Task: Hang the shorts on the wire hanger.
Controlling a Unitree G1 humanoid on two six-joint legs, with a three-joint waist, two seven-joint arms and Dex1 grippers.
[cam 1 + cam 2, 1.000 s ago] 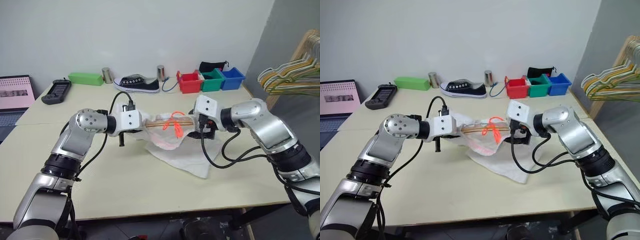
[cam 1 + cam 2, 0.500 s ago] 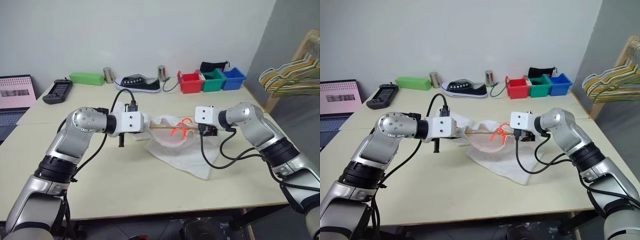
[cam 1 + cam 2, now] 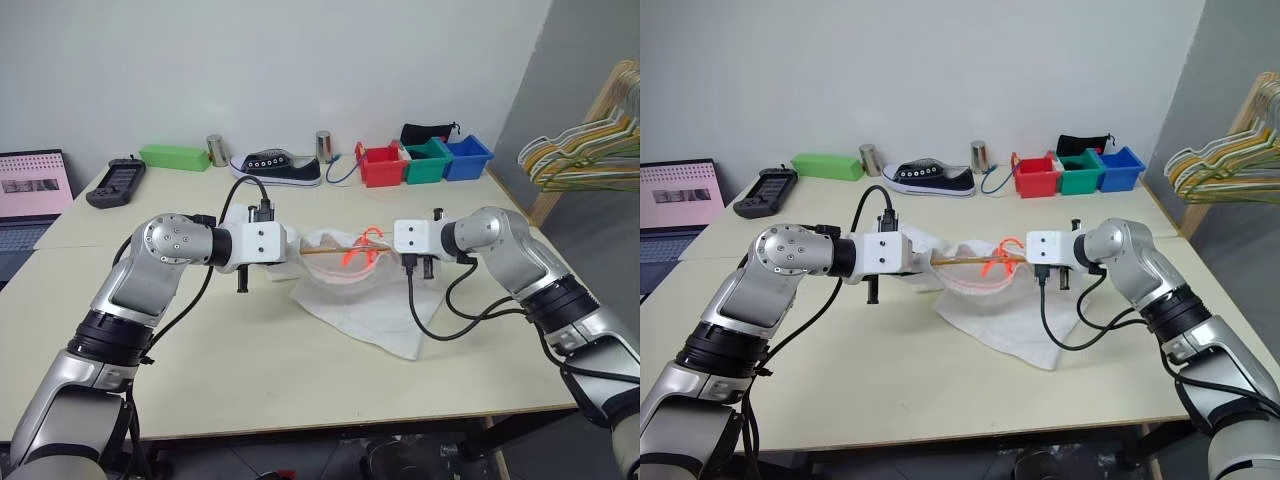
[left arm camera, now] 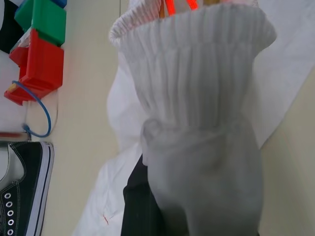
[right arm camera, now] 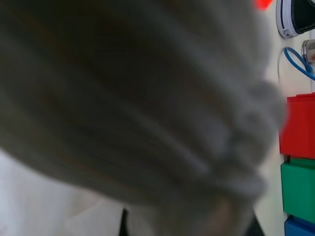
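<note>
Stretching across the centre of the frame, the shorts (image 3: 352,290) hang between two arms, waistband lifted off the table (image 3: 250,370) and the rest of the white cloth spilling down toward the lower right. On the left of the picture, the left gripper (image 3: 296,252) is clamped shut on one end of the waistband; the left wrist view shows ribbed elastic bunched right over its fingers. On the right, the right gripper (image 3: 385,249) is pinched closed on the opposite end, with fabric smothering its own camera. Between them runs a thin golden bar, the wire hanger (image 3: 335,250), lying inside the open waistband with the neon-orange drawstring (image 3: 362,246) tangled just beside it.

Now the risks, as I judge them. That hanger looks loosely cradled by cloth rather than gripped, so if the two arms pull apart unevenly, it could tip and slide out of the waistband onto the table. The drawstring sits right on the wire and could snag, dragging the shorts crooked. Both pinches appear to catch only a little elastic; a hard tug could let one end slip free, dropping the whole bundle. The trailing cloth is also draped under the right arm's black cable (image 3: 440,320), which could catch the fabric on any lift.
</note>
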